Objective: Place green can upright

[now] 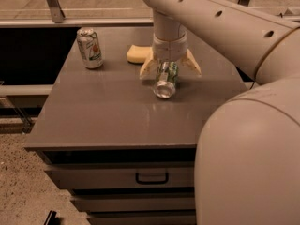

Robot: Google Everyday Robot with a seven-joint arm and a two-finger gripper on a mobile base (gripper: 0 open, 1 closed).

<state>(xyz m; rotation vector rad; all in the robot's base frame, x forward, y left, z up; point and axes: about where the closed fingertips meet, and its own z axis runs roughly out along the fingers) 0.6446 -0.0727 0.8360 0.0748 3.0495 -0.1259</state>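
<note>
The green can [166, 80] lies on its side near the back middle of the grey table top [103, 111], its silver end facing the camera. My gripper [169, 72] comes straight down over it. Its two pale fingers [146, 68] are spread wide, one on each side of the can, and the can sits between them under the wrist. The fingers stand apart from the can's sides. The far end of the can is hidden by the wrist.
A silver-white can with a small green-and-red label [90, 48] stands upright at the back left. A yellow sponge [137, 54] lies just behind the left finger. My arm's large body [248, 158] fills the front right. Drawers with a handle [151, 177] sit under the top.
</note>
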